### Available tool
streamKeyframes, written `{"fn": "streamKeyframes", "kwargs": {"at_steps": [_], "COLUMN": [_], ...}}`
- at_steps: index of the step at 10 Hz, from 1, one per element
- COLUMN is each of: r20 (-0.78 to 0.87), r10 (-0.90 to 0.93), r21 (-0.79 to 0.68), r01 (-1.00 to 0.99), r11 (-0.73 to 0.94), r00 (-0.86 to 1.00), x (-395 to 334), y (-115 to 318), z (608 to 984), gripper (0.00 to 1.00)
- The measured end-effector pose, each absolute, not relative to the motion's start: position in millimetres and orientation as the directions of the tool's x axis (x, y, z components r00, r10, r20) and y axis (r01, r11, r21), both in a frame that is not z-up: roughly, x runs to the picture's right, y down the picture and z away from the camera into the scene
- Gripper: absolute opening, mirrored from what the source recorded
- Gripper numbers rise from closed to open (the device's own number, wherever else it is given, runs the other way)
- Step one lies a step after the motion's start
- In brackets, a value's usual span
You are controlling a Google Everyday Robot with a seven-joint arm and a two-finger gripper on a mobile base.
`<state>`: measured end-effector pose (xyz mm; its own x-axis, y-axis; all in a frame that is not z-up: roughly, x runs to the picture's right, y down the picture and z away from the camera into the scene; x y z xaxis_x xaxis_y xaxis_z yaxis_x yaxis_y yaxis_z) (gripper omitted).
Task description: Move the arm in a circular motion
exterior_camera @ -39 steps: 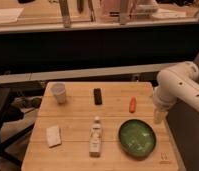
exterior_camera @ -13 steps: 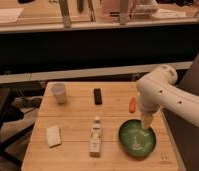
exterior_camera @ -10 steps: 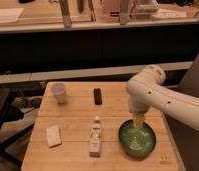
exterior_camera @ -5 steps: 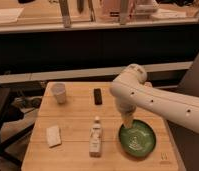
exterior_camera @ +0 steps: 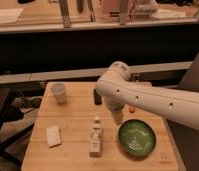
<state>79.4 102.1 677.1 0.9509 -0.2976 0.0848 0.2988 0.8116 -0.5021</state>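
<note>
Large white tubular arm (exterior_camera: 143, 97) reaches in from the right over the light wooden surface (exterior_camera: 73, 120). Its narrow cream hand (exterior_camera: 118, 118) points down, and its grip state cannot be told. Round green bowl (exterior_camera: 137, 138) lies just right of and below the hand, white plastic bottle (exterior_camera: 96, 136) to its left. The hand seems kept raised, probably so the circle clears both.

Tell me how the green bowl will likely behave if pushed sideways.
The green bowl looks wide and low, so it would probably slide on the wooden table rather than tip. It seems rigid, likely keeping its shape. The gripper hangs near its upper-left rim.
</note>
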Motion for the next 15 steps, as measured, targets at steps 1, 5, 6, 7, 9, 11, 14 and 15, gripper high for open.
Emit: {"fn": "streamKeyframes", "kwargs": {"at_steps": [1,5,6,7,9,11,14,15], "r20": [0.093,0.107,0.111,0.108,0.102,0.104,0.1,0.1], "r10": [-0.313,-0.354,-0.358,-0.356,-0.35,-0.348,-0.331,-0.331], "r21": [-0.498,-0.482,-0.479,-0.478,-0.476,-0.473,-0.472,-0.471], "r01": [0.317,0.36,0.365,0.362,0.355,0.354,0.338,0.338], "r11": [0.807,0.799,0.798,0.8,0.805,0.807,0.814,0.815], "r00": [0.945,0.929,0.927,0.928,0.931,0.932,0.938,0.938], "x": [71,38,33,33,35,33,33,31], "y": [98,79,75,70,59,52,39,38], "z": [681,700,703,707,719,726,742,745], "gripper": [0.8,0.8,0.8,0.8,0.8,0.8,0.8,0.8]}}
